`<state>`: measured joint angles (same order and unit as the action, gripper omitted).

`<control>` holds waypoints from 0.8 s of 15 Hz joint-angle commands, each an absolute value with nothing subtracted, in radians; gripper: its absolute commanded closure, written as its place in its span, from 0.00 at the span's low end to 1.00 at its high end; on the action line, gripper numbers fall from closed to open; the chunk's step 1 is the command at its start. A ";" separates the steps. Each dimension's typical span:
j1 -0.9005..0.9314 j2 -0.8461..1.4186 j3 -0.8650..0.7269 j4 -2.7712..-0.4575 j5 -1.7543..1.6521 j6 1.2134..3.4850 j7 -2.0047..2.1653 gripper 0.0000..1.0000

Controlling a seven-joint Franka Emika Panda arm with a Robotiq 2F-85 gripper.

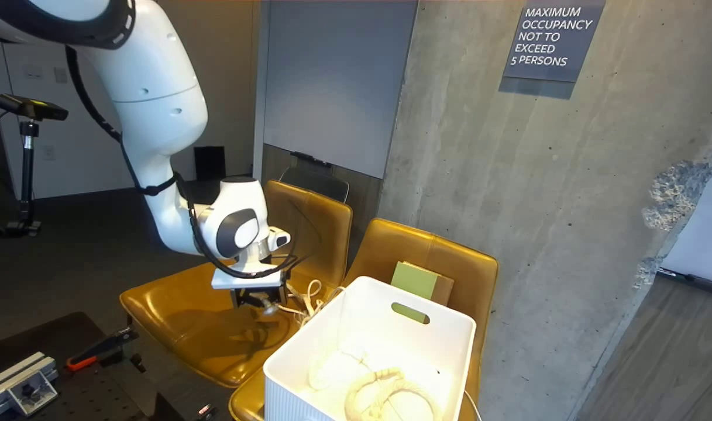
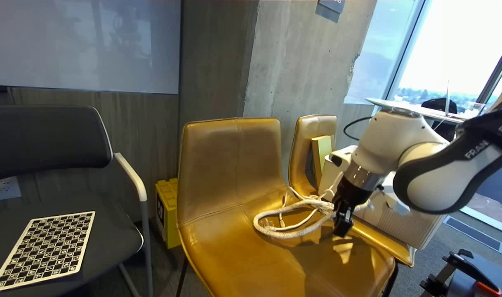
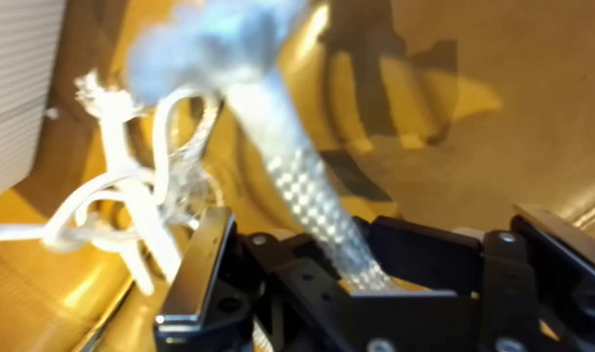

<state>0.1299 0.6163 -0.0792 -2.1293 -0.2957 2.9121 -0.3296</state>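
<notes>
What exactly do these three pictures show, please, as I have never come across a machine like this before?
The machine is a single white robot arm ending in a black claw. Two pictures come from cameras standing outside it, in different places; the close-up comes from a camera on its wrist. The claw appears to grip a thick white rope, whose end is blurred in the close-up. Nearby, a rope loop and thinner cords lie on a tan chair. Beside it, a white bin with more rope inside stands on a second tan chair.
</notes>
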 commanded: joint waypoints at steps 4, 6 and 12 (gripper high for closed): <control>0.024 0.323 -0.026 -2.092 -0.279 2.713 -0.387 1.00; -0.024 0.262 -0.002 -2.048 -0.235 2.650 -0.443 1.00; -0.156 0.193 -0.021 -1.821 -0.019 2.438 -0.632 1.00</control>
<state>-0.0948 0.1995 -0.0199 -1.9365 -0.1141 2.5456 -0.5456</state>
